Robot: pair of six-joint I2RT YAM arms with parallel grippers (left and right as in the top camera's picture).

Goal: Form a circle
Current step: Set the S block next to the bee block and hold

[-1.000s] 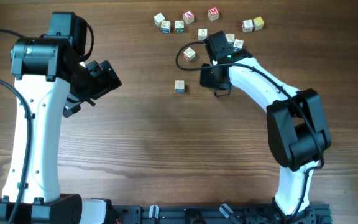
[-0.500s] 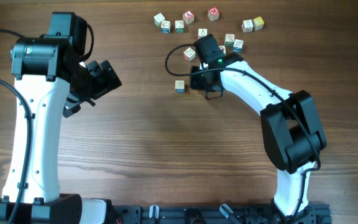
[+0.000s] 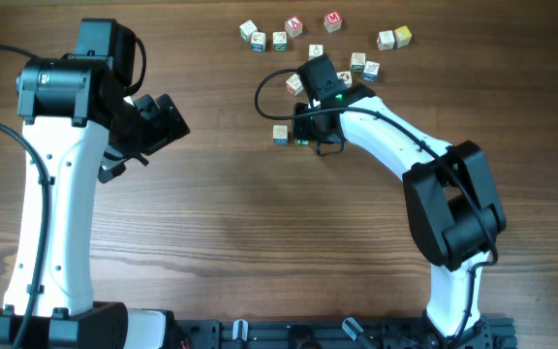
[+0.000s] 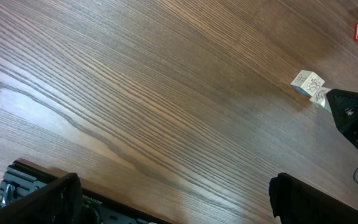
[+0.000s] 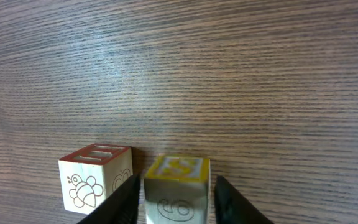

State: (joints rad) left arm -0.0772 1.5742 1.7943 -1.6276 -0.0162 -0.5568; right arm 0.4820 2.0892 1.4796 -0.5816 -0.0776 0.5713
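Cube (image 5: 176,185) with yellow top sits between the right hand's (image 5: 178,190) narrow-set fingers (image 5: 124,200), just beside the bee cube (image 5: 95,180); whether it is gripped cannot be told.

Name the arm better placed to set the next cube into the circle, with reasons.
Right. The right end effector brackets a yellow-topped cube beside the bee cube, close to the loose cubes. The left end effector hangs open at the other side of the table, away from them.

Brown wood-grain table (image 3: 260,242) fills bkgd, soft glare on top.
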